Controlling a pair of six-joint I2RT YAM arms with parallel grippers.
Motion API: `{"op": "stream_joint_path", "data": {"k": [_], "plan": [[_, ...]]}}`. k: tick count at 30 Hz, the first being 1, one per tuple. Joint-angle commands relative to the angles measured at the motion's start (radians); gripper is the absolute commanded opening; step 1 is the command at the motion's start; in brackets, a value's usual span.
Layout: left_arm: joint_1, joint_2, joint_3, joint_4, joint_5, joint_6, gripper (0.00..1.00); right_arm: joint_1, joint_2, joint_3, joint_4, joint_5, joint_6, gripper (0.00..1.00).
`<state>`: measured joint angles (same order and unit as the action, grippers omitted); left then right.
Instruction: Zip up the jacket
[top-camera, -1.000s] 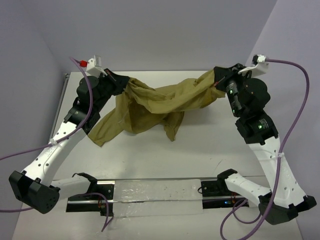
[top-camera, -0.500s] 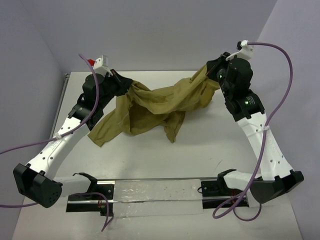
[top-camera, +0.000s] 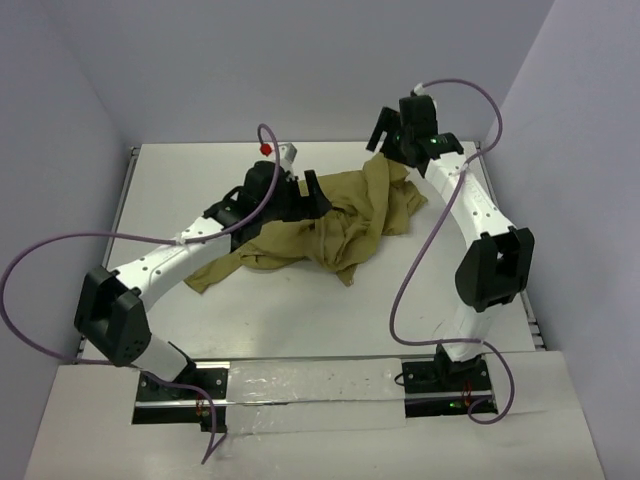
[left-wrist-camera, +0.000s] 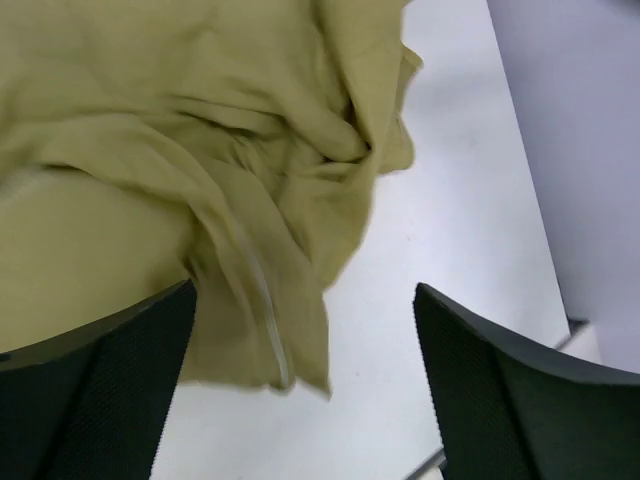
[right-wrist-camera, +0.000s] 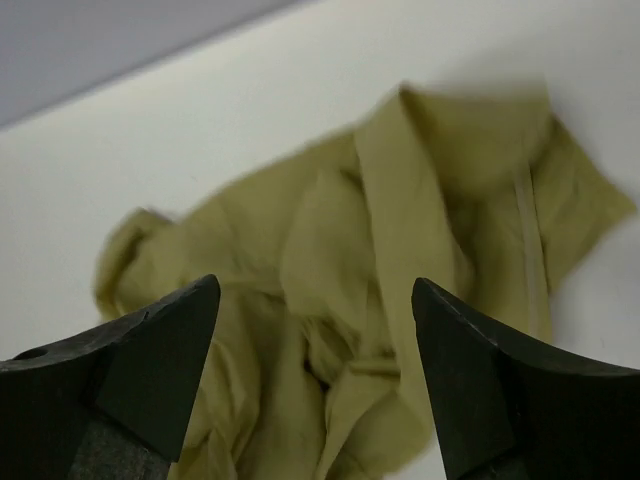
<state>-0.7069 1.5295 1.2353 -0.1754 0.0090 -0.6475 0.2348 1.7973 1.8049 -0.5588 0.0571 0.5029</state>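
Jacket (top-camera: 340, 215): lies in a crumpled heap on the table (top-camera: 300, 310), toward the far middle. One lobe trails out to the near left, and another bunches up at the far right.
Jacket front: cannot tell whether it is zipped; the folds hide it.
Left gripper (top-camera: 312, 196): over the middle of the heap. In the left wrist view (left-wrist-camera: 303, 295) its jaws stand wide apart with nothing clamped between them. Rumpled cloth (left-wrist-camera: 200, 120) and bare table show beyond the gap.
Left finger (left-wrist-camera: 90, 390): cloth runs right up to its edge; cannot tell whether they touch.
Pale strip (left-wrist-camera: 265, 300): runs down a folded edge of the cloth, just beside the left finger.
Right gripper (top-camera: 383, 140): at the far right end of the heap, pointing down toward it. In the right wrist view (right-wrist-camera: 315, 290) the jaws are spread wide and hold nothing.
Cloth under right gripper (right-wrist-camera: 400, 230): slack and piled, and somewhat blurred.
Second pale strip (right-wrist-camera: 530, 240): along a fold at the right of that view.
Cables (top-camera: 420, 260): purple, looping off both arms.
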Motion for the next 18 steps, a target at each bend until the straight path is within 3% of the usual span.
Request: {"op": "stream_joint_path", "data": {"k": [1,5,7,11,14,18], "plan": [[0.056,-0.131,0.086,-0.055,-0.087,0.058,0.99,-0.005,-0.198,-0.154,0.035,0.054,0.005,0.88],[0.179,-0.24,-0.02,-0.054,-0.119,-0.006,0.99,0.005,-0.33,-0.356,0.116,0.089,0.013,0.9],[0.297,-0.297,-0.098,-0.061,-0.118,-0.086,0.93,0.032,-0.381,-0.474,0.157,0.104,0.003,0.9],[0.332,-0.308,-0.212,-0.121,-0.23,-0.151,0.86,0.082,-0.436,-0.665,0.204,0.096,-0.002,0.9],[0.337,-0.276,-0.291,-0.116,-0.215,-0.201,0.88,0.122,-0.448,-0.807,0.236,0.082,0.034,0.9],[0.337,-0.206,-0.383,0.004,-0.147,-0.252,0.95,0.129,-0.448,-0.922,0.303,-0.002,0.075,0.9]]}}
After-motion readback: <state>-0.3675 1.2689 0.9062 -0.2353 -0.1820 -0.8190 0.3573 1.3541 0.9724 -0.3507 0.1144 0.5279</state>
